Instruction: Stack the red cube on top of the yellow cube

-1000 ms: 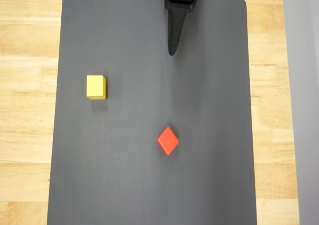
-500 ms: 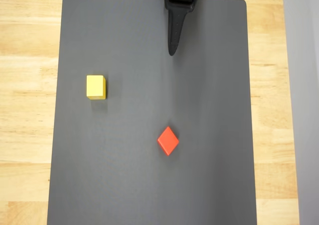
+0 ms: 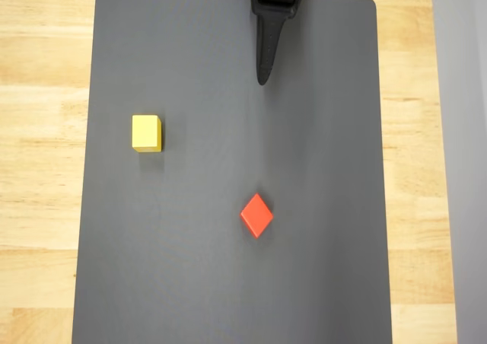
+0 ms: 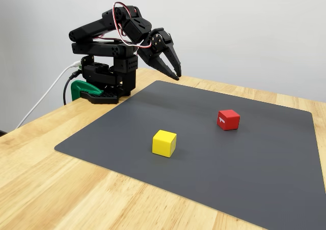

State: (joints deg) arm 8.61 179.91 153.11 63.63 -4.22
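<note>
So, black two-finger gripper (image 4: 174,73) hangs folded back near arm base, jaws together, holding nothing, w/ tips over mat's far edge. Small red cube (image 3: 257,215) sits mid-mat on dark grey mat (image 3: 327,283), well apart from small yellow cube (image 3: 146,132). Nothing stacked yet; approach, grasp, lift, place all left, I'd say.

Bright, even, diffuse light; soft faint shadows beside both cubes; sharp focus, no glare or blur.
</note>
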